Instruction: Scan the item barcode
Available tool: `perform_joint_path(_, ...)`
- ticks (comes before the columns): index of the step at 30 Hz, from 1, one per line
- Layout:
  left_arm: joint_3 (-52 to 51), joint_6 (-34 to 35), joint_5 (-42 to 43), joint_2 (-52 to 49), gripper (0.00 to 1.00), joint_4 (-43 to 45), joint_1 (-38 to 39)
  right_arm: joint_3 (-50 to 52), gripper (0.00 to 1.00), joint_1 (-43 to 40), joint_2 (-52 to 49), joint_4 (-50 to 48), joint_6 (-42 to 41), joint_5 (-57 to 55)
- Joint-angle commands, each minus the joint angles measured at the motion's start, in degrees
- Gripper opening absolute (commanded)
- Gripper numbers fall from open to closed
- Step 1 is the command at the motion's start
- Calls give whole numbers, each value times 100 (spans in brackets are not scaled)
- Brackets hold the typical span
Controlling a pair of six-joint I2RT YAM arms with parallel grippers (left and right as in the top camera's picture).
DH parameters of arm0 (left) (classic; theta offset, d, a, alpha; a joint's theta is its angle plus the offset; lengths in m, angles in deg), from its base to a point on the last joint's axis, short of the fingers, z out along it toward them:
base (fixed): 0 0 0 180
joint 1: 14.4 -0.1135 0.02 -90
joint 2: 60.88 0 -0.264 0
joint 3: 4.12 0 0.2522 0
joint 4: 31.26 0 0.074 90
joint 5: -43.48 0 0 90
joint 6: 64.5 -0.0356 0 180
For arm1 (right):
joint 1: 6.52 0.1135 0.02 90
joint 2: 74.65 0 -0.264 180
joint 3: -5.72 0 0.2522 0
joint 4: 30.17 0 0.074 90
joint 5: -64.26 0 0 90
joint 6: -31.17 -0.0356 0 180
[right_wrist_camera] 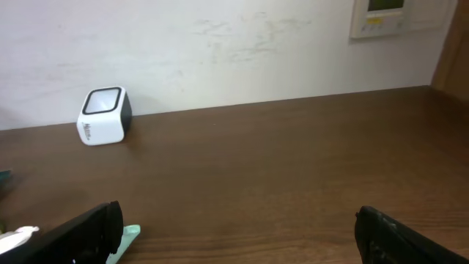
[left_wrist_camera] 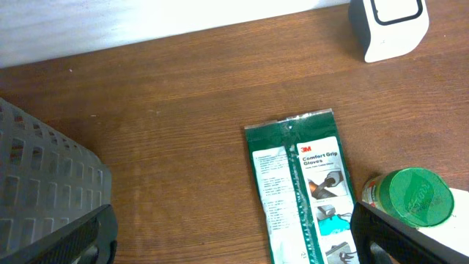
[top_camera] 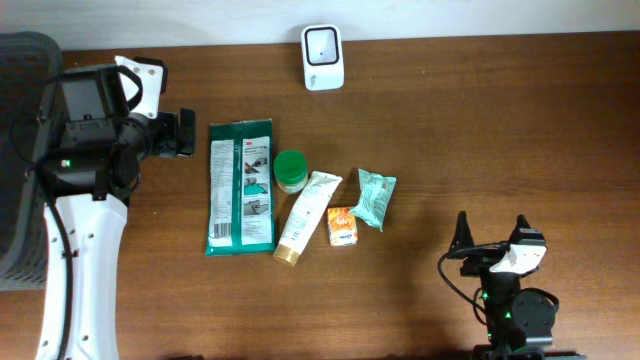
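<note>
Overhead, both tools stand with fingers wide apart, holding nothing. The left gripper (top_camera: 187, 133) hovers just beside the 3M gloves pack (top_camera: 241, 185). The right gripper (top_camera: 492, 236) is well apart, toward the near edge of the table (top_camera: 500, 120). A green-lidded jar (top_camera: 290, 171), tube (top_camera: 305, 217), orange box (top_camera: 342, 226) and mint packet (top_camera: 374, 198) lie beside the pack. The white barcode scanner (top_camera: 322, 57) stands at the far edge.

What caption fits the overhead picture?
Glove pack, green jar, tube, orange box and teal packet lie near the white scanner.

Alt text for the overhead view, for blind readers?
Five items lie clustered: a green glove packet, green-lidded jar, white tube, orange box and mint sachet. A white scanner stands apart behind them; the left gripper and right gripper are open, holding nothing.
</note>
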Motion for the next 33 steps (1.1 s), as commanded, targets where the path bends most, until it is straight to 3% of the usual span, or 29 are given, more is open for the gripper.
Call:
perform_joint_path(1, 129, -50, 87, 87, 99, 9, 11, 46, 98, 31, 33, -81, 13, -177)
perform_joint_path(3, 129, -50, 87, 87, 99, 9, 11, -44, 98, 31, 22, -407, 4, 890)
perform_joint_path(6, 129, -50, 87, 87, 99, 9, 11, -896, 98, 31, -328, 127, 7, 1508)
perform_joint_path(12, 129, -50, 87, 87, 99, 9, 11, -3858, 98, 31, -3093, 1934, 4, 2708)
perform_joint_path(16, 129, -50, 87, 87, 99, 9, 11, -5348, 98, 31, -4205, 2813, 2, 2844)
perform_joint_path(33, 129, -50, 87, 87, 99, 9, 11, -5383, 98, 31, -4253, 2835, 2, 2837)
